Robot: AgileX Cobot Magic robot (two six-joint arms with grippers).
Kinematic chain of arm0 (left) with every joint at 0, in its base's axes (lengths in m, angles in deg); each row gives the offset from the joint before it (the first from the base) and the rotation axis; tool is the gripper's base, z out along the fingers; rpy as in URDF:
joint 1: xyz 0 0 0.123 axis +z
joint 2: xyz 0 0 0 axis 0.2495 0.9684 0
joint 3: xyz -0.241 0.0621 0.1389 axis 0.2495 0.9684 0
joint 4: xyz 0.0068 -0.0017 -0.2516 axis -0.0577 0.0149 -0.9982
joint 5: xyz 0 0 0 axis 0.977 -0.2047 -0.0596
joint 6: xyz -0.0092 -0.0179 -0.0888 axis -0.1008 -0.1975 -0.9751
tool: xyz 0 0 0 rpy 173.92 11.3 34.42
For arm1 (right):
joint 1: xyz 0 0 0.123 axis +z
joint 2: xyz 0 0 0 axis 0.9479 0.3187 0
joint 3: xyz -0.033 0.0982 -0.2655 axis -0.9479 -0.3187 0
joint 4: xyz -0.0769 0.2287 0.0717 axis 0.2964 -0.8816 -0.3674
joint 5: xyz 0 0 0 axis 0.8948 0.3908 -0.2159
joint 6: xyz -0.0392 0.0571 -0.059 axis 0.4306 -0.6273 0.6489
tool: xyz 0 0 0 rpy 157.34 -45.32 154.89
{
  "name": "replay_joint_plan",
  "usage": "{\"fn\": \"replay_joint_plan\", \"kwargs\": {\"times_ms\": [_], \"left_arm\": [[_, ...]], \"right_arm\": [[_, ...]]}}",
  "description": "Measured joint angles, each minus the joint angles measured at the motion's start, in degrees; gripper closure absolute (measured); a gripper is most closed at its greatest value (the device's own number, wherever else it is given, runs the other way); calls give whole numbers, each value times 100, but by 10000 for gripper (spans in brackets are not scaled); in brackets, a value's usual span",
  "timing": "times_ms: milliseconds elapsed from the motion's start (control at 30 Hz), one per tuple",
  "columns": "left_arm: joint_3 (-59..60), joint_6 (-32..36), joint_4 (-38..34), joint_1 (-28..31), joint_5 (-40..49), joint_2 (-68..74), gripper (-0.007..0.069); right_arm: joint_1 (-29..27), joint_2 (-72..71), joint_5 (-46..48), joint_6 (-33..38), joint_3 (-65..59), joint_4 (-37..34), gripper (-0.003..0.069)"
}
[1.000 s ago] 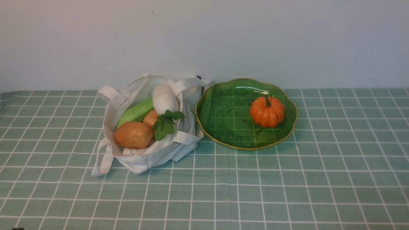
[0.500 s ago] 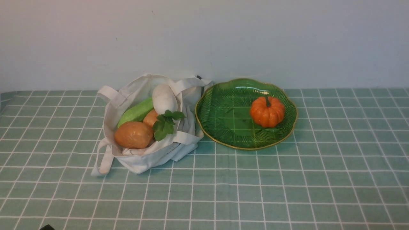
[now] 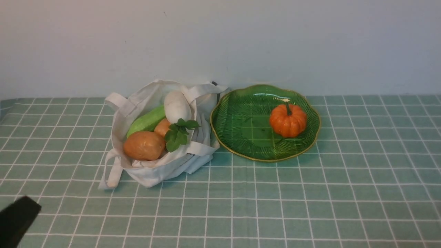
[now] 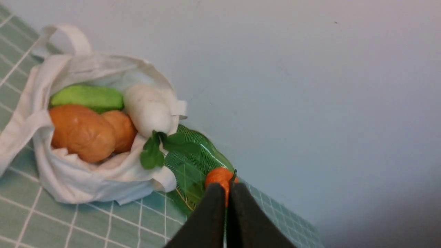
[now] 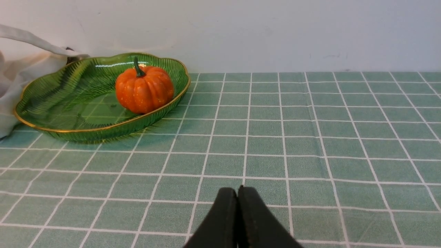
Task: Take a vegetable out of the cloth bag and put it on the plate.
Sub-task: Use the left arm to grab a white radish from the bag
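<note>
The white radish (image 3: 177, 106) lies in the open cloth bag (image 3: 162, 168) with its green leaves (image 3: 177, 132) hanging over the near rim; it also shows in the left wrist view (image 4: 148, 108). The green glass plate (image 3: 241, 117) stands just right of the bag. My left gripper (image 3: 24, 208) is a dark shape at the front left corner, well short of the bag; in its wrist view (image 4: 225, 187) the jaws are shut and empty. My right gripper (image 5: 237, 193) is shut and empty above the cloth, right of the plate (image 5: 69, 100), and is out of the front view.
A small orange pumpkin (image 3: 288, 120) sits on the right half of the plate. A light green cucumber (image 3: 146, 120) and two brown potatoes (image 3: 144, 145) share the bag. A pale wall stands close behind. The green checked tablecloth (image 3: 275, 199) covers the table.
My left gripper has come up into the front view's bottom left corner, growing from a sliver to a large dark shape. Bag, vegetables, plate and pumpkin have not moved.
</note>
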Motion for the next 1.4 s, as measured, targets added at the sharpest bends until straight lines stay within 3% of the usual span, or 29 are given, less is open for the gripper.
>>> {"fn": "replay_joint_plan", "kwargs": {"times_ms": [67, 200, 333, 533, 667, 933, 1067, 1200, 1400], "left_arm": [[-543, 131, 231, 0, 599, 647, 629], [-1680, 314, 1100, 0, 2662, 2705, 629], [-2488, 713, 1483, 0, 3386, 4717, 629], [-3754, 1537, 1140, -71, 3574, 7090, 629], [-4970, 1729, 1197, -496, 3826, 8458, 629], [-6749, 845, 2236, -816, 3820, 9189, 629], [-7111, 365, 2563, -816, 3310, 9201, 619], [-7130, 283, 2561, -816, 2775, 9233, 566], [-7130, 265, 2093, -816, 1920, 9541, 343]], "right_arm": [[0, 0, 0, 0, 0, 0, 675], [0, 0, 0, 0, 0, 0, 675], [0, 0, 0, 0, 0, 0, 675], [0, 0, 0, 0, 0, 0, 675], [0, 0, 0, 0, 0, 0, 675], [0, 0, 0, 0, 0, 0, 675], [0, 0, 0, 0, 0, 0, 675], [0, 0, 0, 0, 0, 0, 675], [0, 0, 0, 0, 0, 0, 675]]}}
